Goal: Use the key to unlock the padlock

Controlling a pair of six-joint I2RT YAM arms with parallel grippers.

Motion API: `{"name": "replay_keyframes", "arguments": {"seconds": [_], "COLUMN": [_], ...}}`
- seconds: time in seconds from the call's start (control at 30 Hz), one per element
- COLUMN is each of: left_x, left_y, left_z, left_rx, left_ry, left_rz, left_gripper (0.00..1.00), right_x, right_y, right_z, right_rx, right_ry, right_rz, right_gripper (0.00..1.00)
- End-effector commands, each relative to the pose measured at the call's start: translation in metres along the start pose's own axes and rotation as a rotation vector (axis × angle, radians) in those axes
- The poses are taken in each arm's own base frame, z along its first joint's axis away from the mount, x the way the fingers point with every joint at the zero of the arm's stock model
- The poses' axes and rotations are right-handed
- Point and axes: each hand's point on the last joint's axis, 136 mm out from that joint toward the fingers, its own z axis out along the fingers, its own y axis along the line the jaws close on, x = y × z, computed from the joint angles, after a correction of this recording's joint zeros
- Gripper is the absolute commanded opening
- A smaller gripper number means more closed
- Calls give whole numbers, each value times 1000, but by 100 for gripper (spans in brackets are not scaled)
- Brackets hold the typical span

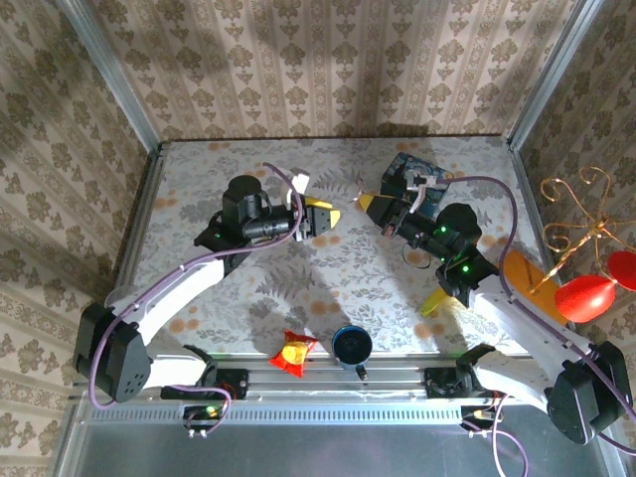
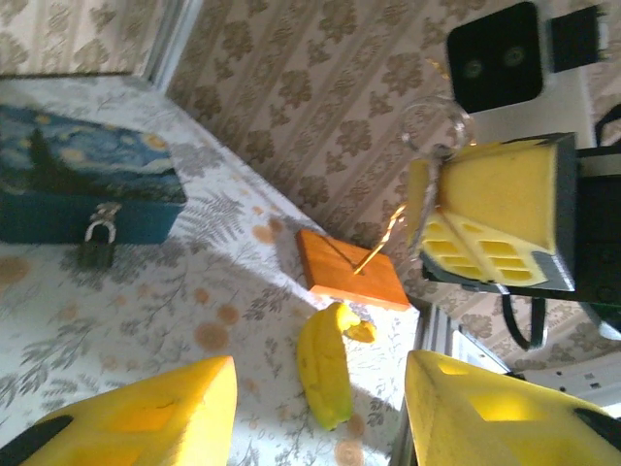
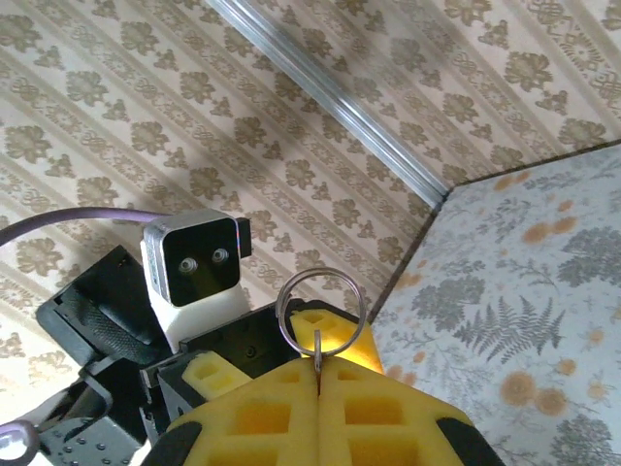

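The right gripper [image 3: 318, 377], at lower centre, is clamped on the key [image 3: 317, 348]. The left gripper [image 2: 320, 388] is partly open at the bottom. At middle left, the padlock [image 2: 95, 250] hangs on the blue tin [image 2: 87, 184].

Blade of the key [image 3: 317, 348] was buried inside the clamped right gripper [image 3: 318, 377]; the padlock [image 2: 95, 250] was a blur, keyhole unreadable.

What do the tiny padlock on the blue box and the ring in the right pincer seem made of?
The tiny dark padlock: probably metal, a dull dark body under a glinting silvery shackle. The thin round ring clamped in the right pincer: likely polished steel wire, judging by its bright grey sheen.
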Motion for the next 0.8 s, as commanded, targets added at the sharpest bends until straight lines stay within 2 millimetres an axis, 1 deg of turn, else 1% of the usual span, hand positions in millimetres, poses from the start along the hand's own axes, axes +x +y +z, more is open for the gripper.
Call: {"name": "replay_keyframes", "arguments": {"seconds": [0.0, 0.1, 0.3, 0.37, 0.7, 0.77], "left_x": [-18, -15, -16, -18, -29, -29], "left_y": [-25, -30, -48, -50, -51, -50], "left_z": [4, 7, 9, 10, 14, 15], "left_rx": [102, 125, 196, 208, 226, 227], "left_ry": [-28, -15, -12, -19, -45, -45], "left_rz": [106, 110, 142, 148, 141, 138], "left_gripper": [49, 48, 47, 45, 38, 35], "right_x": [-2, -3, -3, -3, -4, -4], "right_y": [17, 20, 23, 23, 26, 26], "right_z": [-4, -4, -5, -5, -7, -7], "right_rx": [-77, -92, -102, -105, -113, -114], "right_ry": [-7, -8, -9, -8, -9, -9], "right_rz": [9, 12, 11, 12, 10, 10], "right_gripper": [0, 0, 0, 0, 0, 0]}}
